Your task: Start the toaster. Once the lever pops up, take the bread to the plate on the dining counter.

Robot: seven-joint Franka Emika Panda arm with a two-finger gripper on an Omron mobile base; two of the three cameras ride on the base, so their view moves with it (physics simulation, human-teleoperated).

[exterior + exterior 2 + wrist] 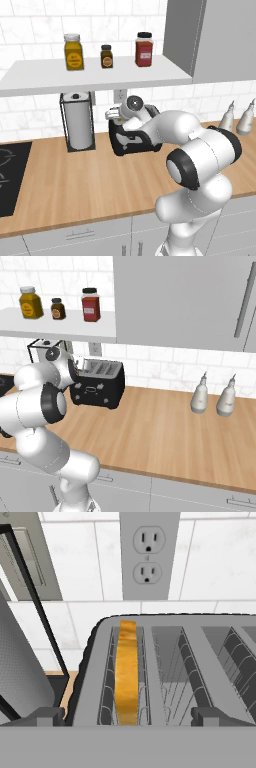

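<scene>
The toaster (97, 384) stands on the wood desk (170, 426) against the tiled wall, just beside the paper towel holder (78, 121). The bread (126, 672) sits upright in its leftmost slot (crust edge up, seen from the hand view). The end effector (127, 714) hovers above that slot, fingers spread wide and holding nothing.

**Toaster at the wall, bread in its left slot**

The toaster (98, 385) stands on the worktop (165, 431) against the tiled wall, under a wall outlet (148, 554). The bread (126, 672) stands upright in the toaster's leftmost slot. A paper towel holder (78, 122) stands just left of the toaster. Two bottles (214, 396) stand well to its right. Three jars (107, 52) sit on the shelf (95, 75) above.
</scene>
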